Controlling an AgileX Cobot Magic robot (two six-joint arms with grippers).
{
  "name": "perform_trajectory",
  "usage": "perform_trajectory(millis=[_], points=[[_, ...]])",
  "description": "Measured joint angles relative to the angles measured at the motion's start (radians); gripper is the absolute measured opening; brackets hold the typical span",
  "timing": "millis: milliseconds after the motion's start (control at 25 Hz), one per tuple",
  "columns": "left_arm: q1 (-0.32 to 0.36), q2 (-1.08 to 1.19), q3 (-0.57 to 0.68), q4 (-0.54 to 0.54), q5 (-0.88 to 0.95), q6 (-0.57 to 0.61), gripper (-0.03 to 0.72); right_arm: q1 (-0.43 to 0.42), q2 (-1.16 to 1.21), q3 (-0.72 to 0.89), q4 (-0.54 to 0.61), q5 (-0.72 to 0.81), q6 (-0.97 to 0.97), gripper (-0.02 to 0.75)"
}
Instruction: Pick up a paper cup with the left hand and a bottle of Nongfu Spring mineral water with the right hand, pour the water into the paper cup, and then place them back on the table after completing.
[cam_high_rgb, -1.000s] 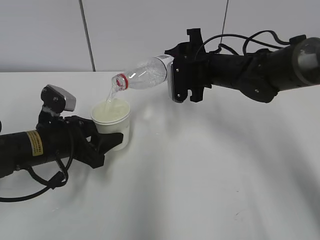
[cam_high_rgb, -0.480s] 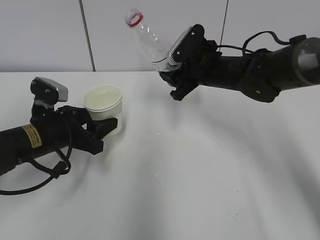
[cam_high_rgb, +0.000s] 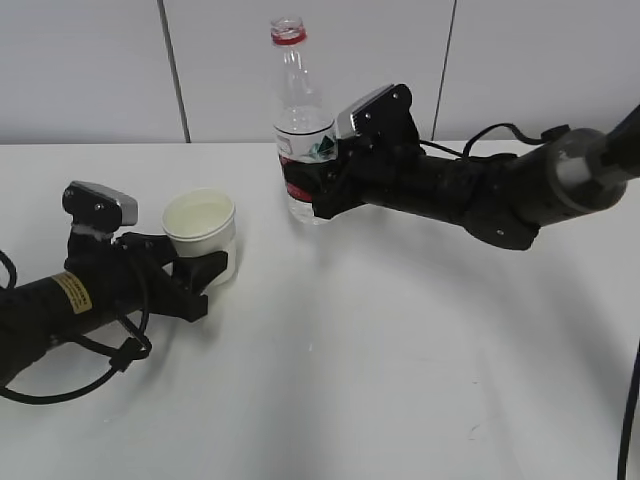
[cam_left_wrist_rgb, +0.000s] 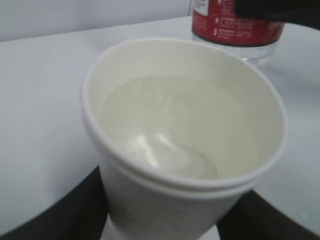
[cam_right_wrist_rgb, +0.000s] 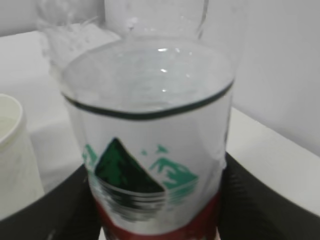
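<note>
A white paper cup (cam_high_rgb: 202, 238) stands upright at the left on the white table (cam_high_rgb: 380, 350), held by my left gripper (cam_high_rgb: 205, 275), which is shut on its lower wall. In the left wrist view the cup (cam_left_wrist_rgb: 185, 150) holds clear water (cam_left_wrist_rgb: 165, 125). My right gripper (cam_high_rgb: 318, 190) is shut on a clear Nongfu Spring bottle (cam_high_rgb: 300, 130), uncapped with a red neck ring, upright, its base still above the table. The right wrist view shows the bottle's label (cam_right_wrist_rgb: 150, 165) between the black fingers (cam_right_wrist_rgb: 260, 200), with a little water in the bottom.
A grey panelled wall (cam_high_rgb: 100, 70) runs behind the table. The right arm (cam_high_rgb: 500, 190) stretches in from the right, the left arm (cam_high_rgb: 60, 300) from the left. The cup's rim shows at the left edge of the right wrist view (cam_right_wrist_rgb: 12, 145).
The bottle stopped pouring, swung from tilted to upright and is coming down toward the table. The cup moved left and lower with my left gripper still on it.
</note>
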Motion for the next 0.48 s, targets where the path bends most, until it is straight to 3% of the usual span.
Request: perform_trajectory(millis=[480], points=[[0.0,0.035,0.0,-0.058,-0.013,0.021,0.396,0.0,0.138,0.002,0.062,-0.21,0.02,0.434]])
